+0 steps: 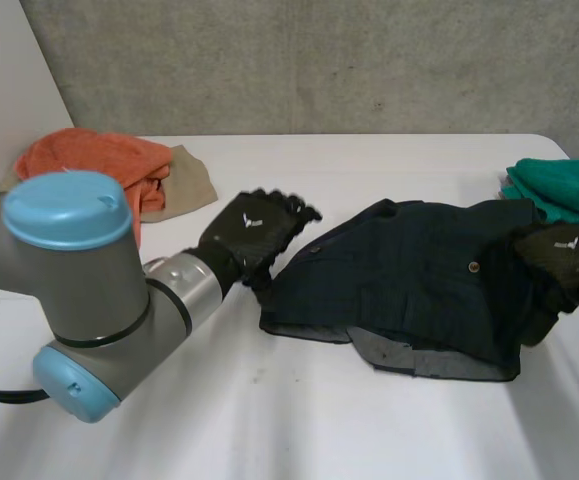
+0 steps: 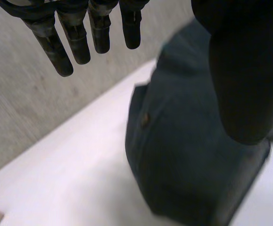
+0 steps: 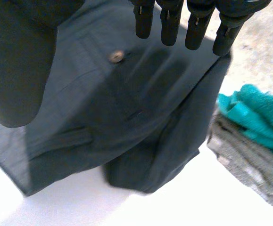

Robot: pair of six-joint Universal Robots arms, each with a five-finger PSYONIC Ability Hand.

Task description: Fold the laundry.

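Observation:
A dark navy garment lies folded in the middle-right of the white table, with a small button on top. My left hand hovers at the garment's left edge, fingers straight and apart from the thumb, holding nothing. The garment lies to the right of its palm. My right hand is over the garment's right end, fingers straight, above the cloth near the button.
An orange cloth on a beige cloth lies at the back left. A teal cloth sits at the back right, on a grey cloth in the right wrist view. A concrete wall stands behind the table.

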